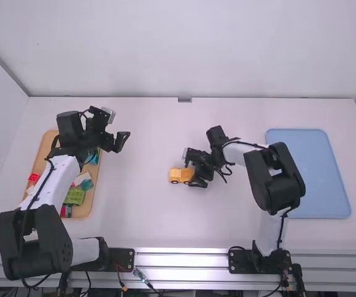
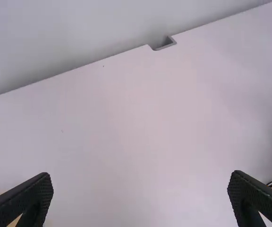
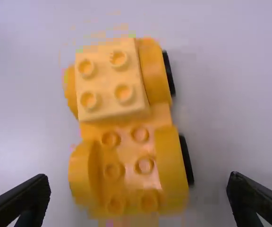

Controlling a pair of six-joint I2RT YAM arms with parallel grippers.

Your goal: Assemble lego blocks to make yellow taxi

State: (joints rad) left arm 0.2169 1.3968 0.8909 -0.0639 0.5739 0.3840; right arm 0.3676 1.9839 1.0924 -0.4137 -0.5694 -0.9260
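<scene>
Toward the table's point(image 1: 141, 226) near left corner, green point(image 1: 74, 197) and red point(image 1: 33, 178) blocks lie in a wooden tray point(image 1: 96, 185), whose long sides run along the table's left edge. Around the table's middle, slightly nearer the near edge, stands the yellow toy car point(image 1: 177, 175), wheels down, its long axis roughly parallel to that edge. A paler, studded block point(image 3: 110, 80) sits on its end toward the table's left edge, a little askew; bare studs show on the other end. The right gripper point(image 1: 194, 172) is low at this studded end, fingers spread wide, clasping nothing. A blue tray point(image 1: 314, 173) lies near the right edge, reaching from beside the near edge well toward the far one. Farther off, just beside the wooden tray's right side, the left gripper point(image 1: 122, 142) hangs, its fingers also wide apart and empty.
</scene>
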